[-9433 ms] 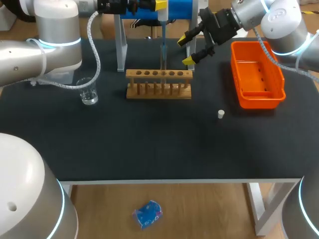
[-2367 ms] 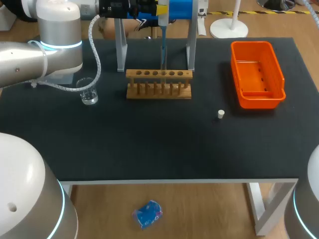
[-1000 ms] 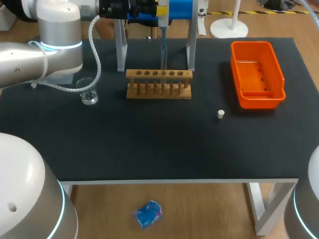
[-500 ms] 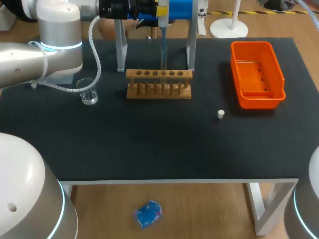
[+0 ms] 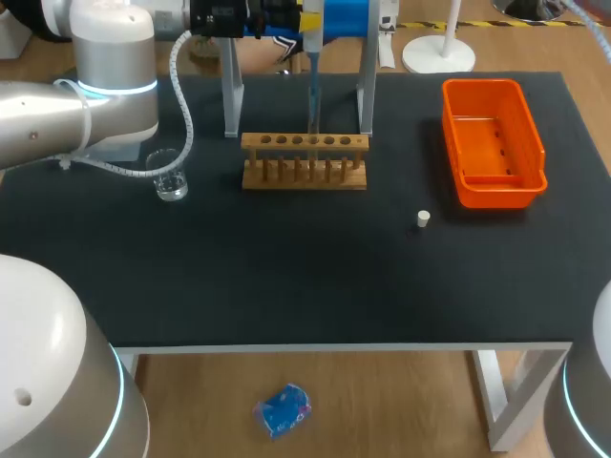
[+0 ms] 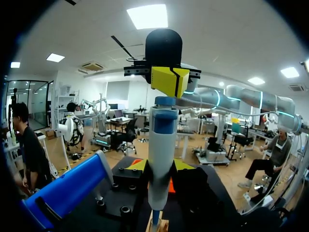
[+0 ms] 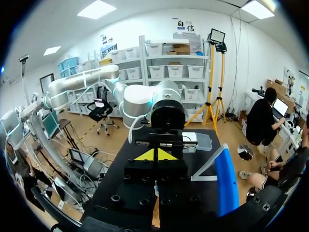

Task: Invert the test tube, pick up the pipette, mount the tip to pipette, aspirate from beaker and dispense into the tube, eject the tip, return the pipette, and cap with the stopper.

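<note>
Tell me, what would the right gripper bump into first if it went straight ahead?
Most likely the left arm, which faces the right gripper head-on. The pipette in the left gripper could come first; depth is unclear.

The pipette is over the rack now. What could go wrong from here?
1. The pipette points its thin tip at one narrow hole of the wooden rack; slight drift could put liquid outside it.
2. The right gripper sits at the plunger end; a push might slide the pipette through the jaws of the left gripper.
3. The small stopper lies loose; it may roll when grasped.
</note>
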